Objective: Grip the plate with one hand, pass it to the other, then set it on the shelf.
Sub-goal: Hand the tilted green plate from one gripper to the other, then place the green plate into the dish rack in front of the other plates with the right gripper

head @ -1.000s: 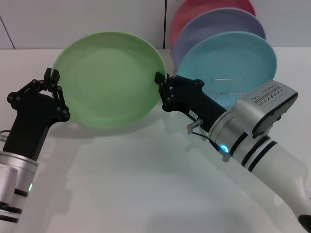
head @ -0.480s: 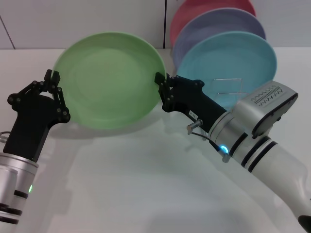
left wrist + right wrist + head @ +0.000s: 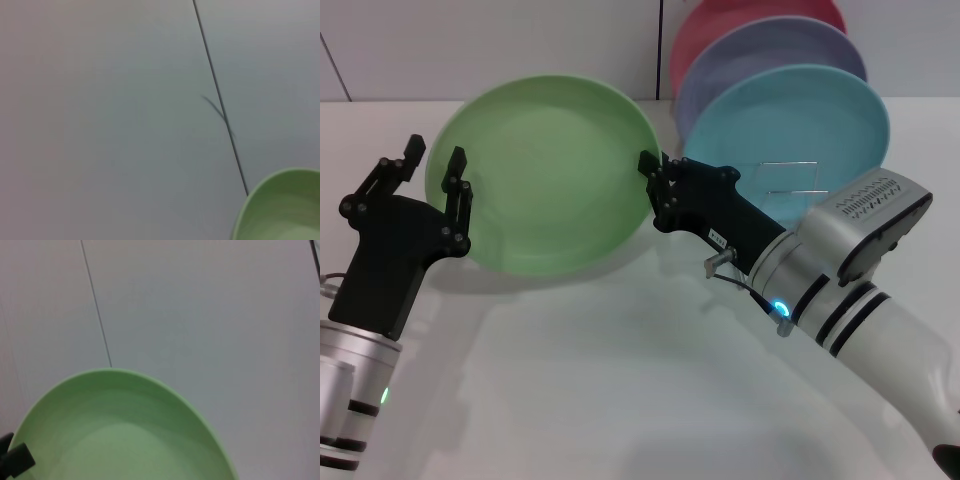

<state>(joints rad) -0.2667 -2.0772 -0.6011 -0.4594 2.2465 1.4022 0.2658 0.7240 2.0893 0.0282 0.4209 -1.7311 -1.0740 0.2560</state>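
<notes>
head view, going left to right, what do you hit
left gripper, open beside the plate's edge → green plate → right gripper, shut on the plate's other edge → wire rack in front of the blue plate

Plate tilted, above table, between left gripper at its left edge and right gripper on its right rim. Shelf behind right gripper, three plates standing in it.
</notes>
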